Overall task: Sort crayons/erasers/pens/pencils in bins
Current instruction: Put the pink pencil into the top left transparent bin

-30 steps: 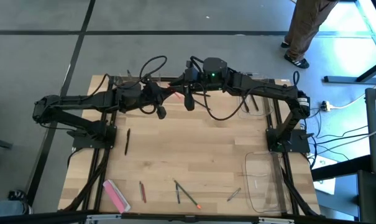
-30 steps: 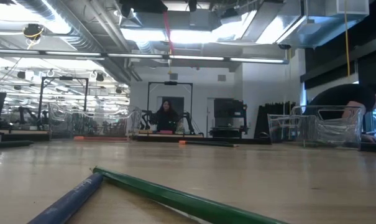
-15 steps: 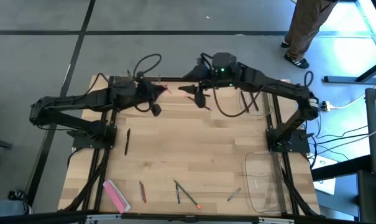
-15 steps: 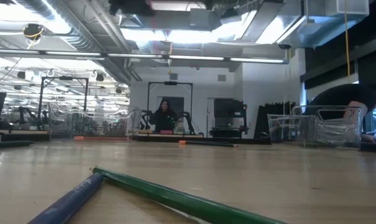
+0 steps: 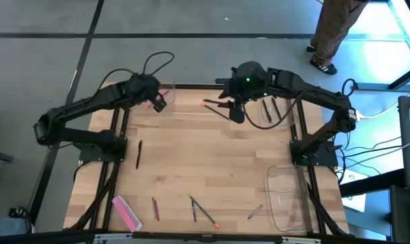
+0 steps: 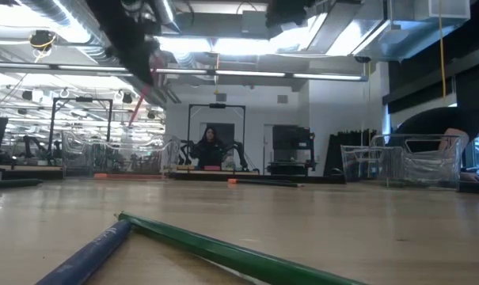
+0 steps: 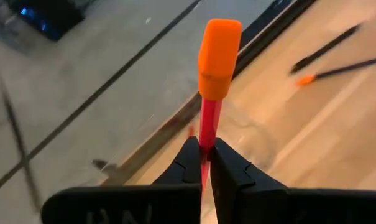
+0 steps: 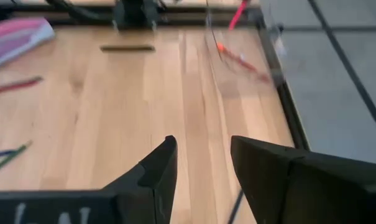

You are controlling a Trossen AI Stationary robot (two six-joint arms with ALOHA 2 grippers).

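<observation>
My left gripper is over the table's far left corner, shut on a pink-red crayon with an orange cap. In the low view the crayon slants down below it. Underneath stands a clear bin with another crayon lying on its floor. My right gripper hovers open over the far middle of the table, its fingers holding nothing. A second bin at the far right holds black pens. A third bin stands near right. My left gripper pinches the crayon's shaft between its two fingertips, below the orange cap. The crayon runs out past the fingers roughly along them. It is lifted clear of the table and hangs tilted over the far left bin.
Two dark sticks, one orange-tipped, lie on the table by my right gripper. A black pen lies at mid left. Along the near edge lie a flat pink bar and several pencils. A person's legs show beyond the far right.
The two grippers, close together at the far middle with the crayon between them, have parted. My left gripper has carried the crayon toward the far left corner. My right gripper has drawn off toward the table's right without it.
</observation>
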